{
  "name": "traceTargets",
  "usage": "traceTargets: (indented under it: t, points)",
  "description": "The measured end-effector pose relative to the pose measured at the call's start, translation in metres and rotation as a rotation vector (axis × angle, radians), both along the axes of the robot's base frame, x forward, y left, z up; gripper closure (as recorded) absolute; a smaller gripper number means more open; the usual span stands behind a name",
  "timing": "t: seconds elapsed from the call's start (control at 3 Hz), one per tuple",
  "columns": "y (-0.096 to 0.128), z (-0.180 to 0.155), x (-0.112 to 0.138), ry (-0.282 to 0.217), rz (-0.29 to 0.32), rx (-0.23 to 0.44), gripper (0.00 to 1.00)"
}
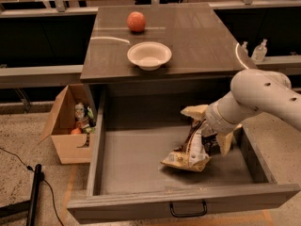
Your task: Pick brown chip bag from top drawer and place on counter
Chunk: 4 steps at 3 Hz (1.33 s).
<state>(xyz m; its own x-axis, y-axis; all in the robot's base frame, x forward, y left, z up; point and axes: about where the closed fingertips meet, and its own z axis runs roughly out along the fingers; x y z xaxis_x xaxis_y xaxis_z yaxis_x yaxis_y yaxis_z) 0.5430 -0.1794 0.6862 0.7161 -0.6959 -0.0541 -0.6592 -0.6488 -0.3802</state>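
Crumpled brown chip bag (186, 157) lies right-ctr in open top drawer (136, 164), lower frame, below glossy dark tabletop (197, 41); pincer (210, 128) at bag's upper end.

A robot's white arm (263, 95) reaches from the right into the pulled-out top drawer (141, 166), its gripper (210, 127) low over the upper end of a crumpled brown chip bag (187, 155), cream fingers (195, 111) spread apart on either side of the foil. The bag lies on the drawer's flat bottom toward the right wall. Behind it, the glossy counter (197, 41) carries a white bowl (149, 55) near its front edge and a round orange-red fruit (136, 21) farther back, while a cardboard box (66, 147) of small items sits on the floor to the left.
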Motion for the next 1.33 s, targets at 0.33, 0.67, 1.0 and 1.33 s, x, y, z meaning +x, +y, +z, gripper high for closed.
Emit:
traceTargets:
  t: [0.33,0.67,1.0,1.33]
  points:
    - [0.009,-0.013,0.001,0.005,0.041,-0.005,0.20]
    - [0.010,-0.015,0.000,0.026,0.042,0.053,0.43]
    - [0.009,-0.003,-0.002,0.019,-0.002,0.140,0.67]
    - [-0.003,0.021,-0.006,-0.019,-0.078,0.215,0.89]
